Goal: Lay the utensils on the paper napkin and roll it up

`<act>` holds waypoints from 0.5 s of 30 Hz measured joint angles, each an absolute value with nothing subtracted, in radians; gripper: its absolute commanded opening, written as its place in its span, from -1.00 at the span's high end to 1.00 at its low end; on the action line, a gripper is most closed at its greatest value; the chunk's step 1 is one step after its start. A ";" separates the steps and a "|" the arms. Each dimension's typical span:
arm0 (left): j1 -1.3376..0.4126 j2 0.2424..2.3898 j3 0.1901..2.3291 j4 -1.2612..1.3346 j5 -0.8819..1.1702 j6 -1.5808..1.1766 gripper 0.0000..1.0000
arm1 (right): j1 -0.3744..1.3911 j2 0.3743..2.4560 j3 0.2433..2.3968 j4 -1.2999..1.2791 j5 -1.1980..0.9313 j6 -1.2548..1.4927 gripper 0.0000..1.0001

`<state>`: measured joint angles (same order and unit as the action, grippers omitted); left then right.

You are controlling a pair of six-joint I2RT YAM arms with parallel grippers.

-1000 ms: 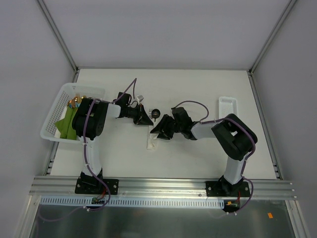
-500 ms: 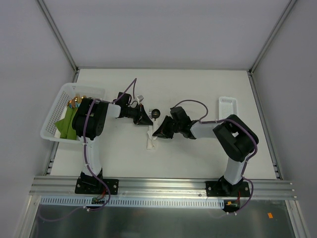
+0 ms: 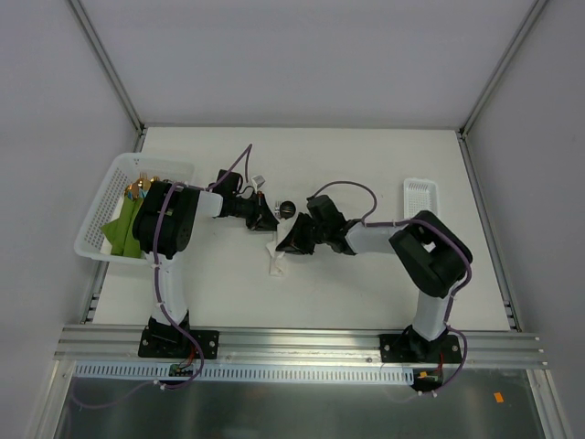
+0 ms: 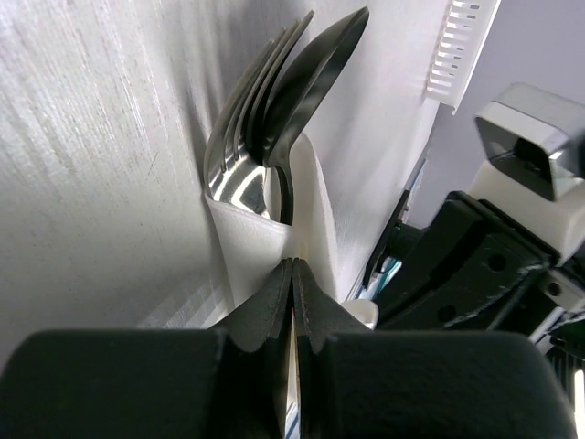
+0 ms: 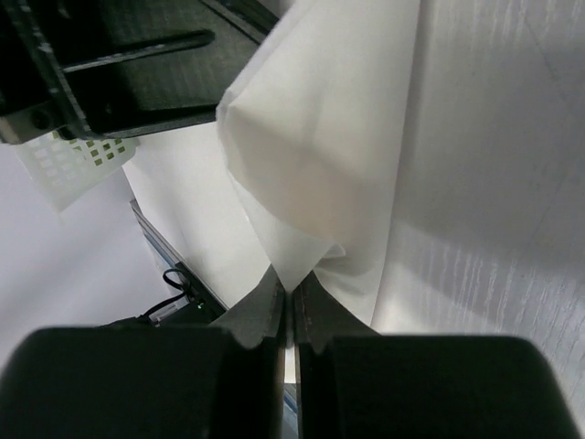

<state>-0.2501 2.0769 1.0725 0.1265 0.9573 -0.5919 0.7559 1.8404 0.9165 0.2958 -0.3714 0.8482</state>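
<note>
A paper napkin [image 4: 260,247] half-wrapped round a silver fork [image 4: 239,119] and black spoon [image 4: 315,73], pinched from both sides.

Closest in, the left end effector [image 4: 292,274] has its fingers pressed together on a napkin fold, probably pinning the wrap. Just beyond its tips, the fork and spoon heads poke out of the paper, nested together on the white counter [image 4: 91,137]. The right end effector [image 5: 291,294] is likewise clamped on a napkin corner. The paper rises in a loose hump ahead of its tips, seemingly to draw it over the cutlery.
</note>
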 measured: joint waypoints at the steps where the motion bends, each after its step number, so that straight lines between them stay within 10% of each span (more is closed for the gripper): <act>1: -0.250 2.077 1.073 0.126 0.957 -0.592 1.00 | 0.757 1.850 0.917 0.300 -0.371 0.849 1.00; 15: -0.247 2.076 1.076 0.112 0.957 -0.592 1.00 | 0.762 1.956 0.933 0.418 -0.424 0.903 0.68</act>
